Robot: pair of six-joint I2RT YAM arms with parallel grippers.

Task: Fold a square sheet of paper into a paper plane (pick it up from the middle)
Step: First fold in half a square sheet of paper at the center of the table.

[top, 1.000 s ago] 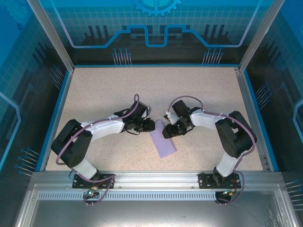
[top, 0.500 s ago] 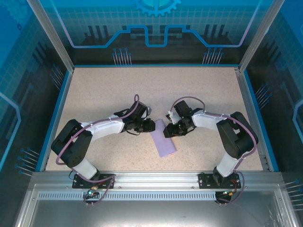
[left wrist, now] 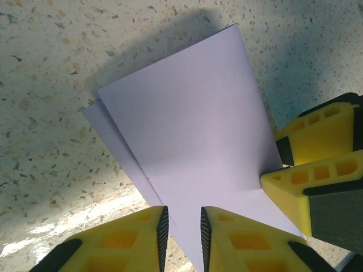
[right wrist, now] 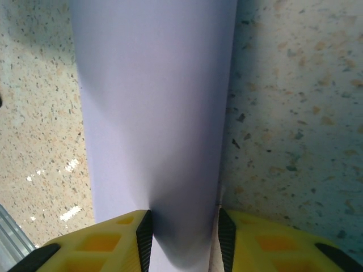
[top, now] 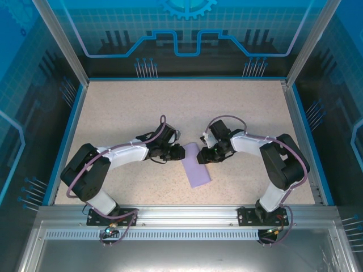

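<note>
The square sheet of paper (top: 196, 168) lies folded into a long lavender strip on the table between both arms. My left gripper (top: 181, 152) is at the strip's far left corner. In the left wrist view its jaws (left wrist: 184, 238) stand a narrow gap apart over the paper (left wrist: 187, 130), whose lower layer peeks out at the left. My right gripper (top: 200, 158) meets the strip's far right side. In the right wrist view its jaws (right wrist: 184, 243) stand apart with the paper (right wrist: 153, 113) bowing up between them. The right gripper's yellow fingers (left wrist: 317, 170) touch the paper's edge.
The speckled tabletop (top: 125, 113) is ringed by a blue rim (top: 67, 141) and clear walls. A metal rail (top: 181, 212) holding the arm bases runs along the near edge.
The right gripper's jaws have narrowed around the paper. The left gripper has edged slightly left. The paper has stayed in place.
</note>
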